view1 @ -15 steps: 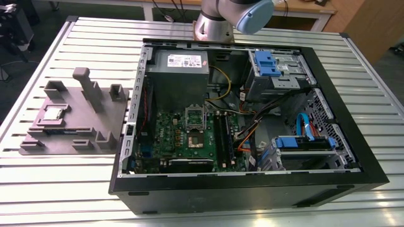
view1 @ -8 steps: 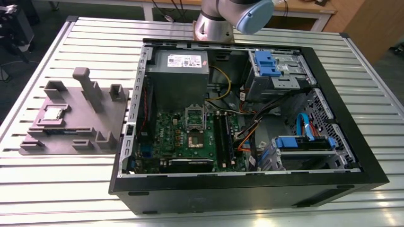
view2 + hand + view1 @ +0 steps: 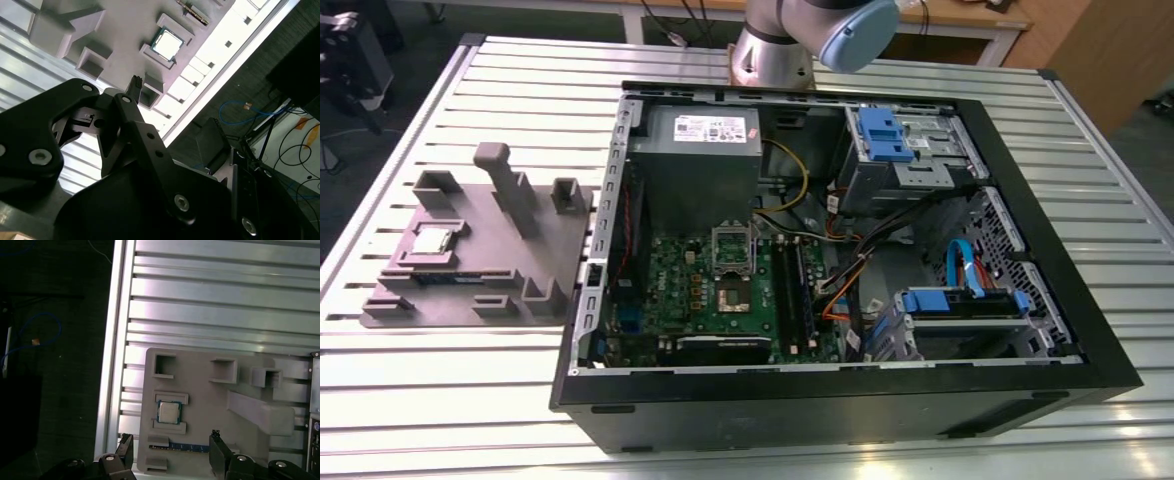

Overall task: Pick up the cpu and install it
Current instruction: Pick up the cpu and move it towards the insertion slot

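Fingers of the end effector (image 3: 171, 440) sit right up front in the first wrist view, spread wide with nothing between them, above the grey tray (image 3: 200, 390) on the slatted tabletop (image 3: 210, 315). The cpu (image 3: 169, 412) lies flat in its little pocket on that tray, shiny side up, untouched and just past the gap between the fingers. In the exterior view the tray's on the exterior view's left of the open case (image 3: 854, 405), so the cpu is well apart from the board (image 3: 680, 270) inside.
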You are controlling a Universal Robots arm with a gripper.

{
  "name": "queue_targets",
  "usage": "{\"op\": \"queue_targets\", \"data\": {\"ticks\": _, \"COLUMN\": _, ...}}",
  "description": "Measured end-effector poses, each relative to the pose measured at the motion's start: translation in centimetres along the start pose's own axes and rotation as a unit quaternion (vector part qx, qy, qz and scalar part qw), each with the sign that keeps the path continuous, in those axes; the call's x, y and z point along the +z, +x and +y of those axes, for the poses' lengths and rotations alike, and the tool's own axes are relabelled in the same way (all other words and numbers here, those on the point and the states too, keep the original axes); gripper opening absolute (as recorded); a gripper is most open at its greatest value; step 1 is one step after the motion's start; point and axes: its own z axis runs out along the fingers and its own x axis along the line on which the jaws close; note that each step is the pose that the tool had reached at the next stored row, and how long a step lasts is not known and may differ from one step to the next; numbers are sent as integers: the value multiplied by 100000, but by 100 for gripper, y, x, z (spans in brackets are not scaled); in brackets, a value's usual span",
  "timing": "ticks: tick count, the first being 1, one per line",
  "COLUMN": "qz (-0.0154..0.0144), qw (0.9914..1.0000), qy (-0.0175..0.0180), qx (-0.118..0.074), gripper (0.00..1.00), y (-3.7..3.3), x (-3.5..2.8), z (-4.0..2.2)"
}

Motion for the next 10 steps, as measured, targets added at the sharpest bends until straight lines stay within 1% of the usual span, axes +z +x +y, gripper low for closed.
{"op": "queue_targets", "data": {"ticks": 10, "qz": 7, "qw": 100000, "qy": 3, "qx": -1, "gripper": 71, "y": 0, "x": 22, "z": -1}}
